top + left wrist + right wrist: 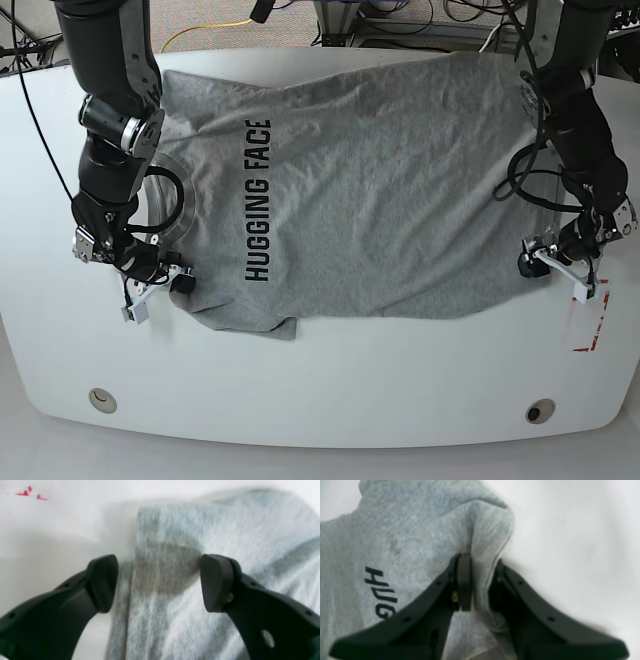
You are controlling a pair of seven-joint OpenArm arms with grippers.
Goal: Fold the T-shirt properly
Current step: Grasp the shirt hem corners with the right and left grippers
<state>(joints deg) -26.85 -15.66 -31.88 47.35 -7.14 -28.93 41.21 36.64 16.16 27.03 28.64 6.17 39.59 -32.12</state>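
Note:
The light grey T-shirt (380, 200) lies spread on the white table, its black lettering (258, 200) facing up. My right gripper (178, 281) is at the shirt's near left corner. In the right wrist view the right gripper (481, 585) is shut on a raised fold of the T-shirt (407, 530), close to the lettering. My left gripper (533, 262) is at the shirt's near right edge. The left wrist view shows the left gripper (159, 582) open, its jaws straddling the edge of the T-shirt (225, 525), with the left fingertip (102, 583) over bare table.
Red tape marks (590, 330) lie on the table (320, 400) just outside the shirt's right edge, also seen as red tape (27, 492). Two round holes (100, 399) (540, 411) sit near the front rim. Cables (420, 15) run behind the table.

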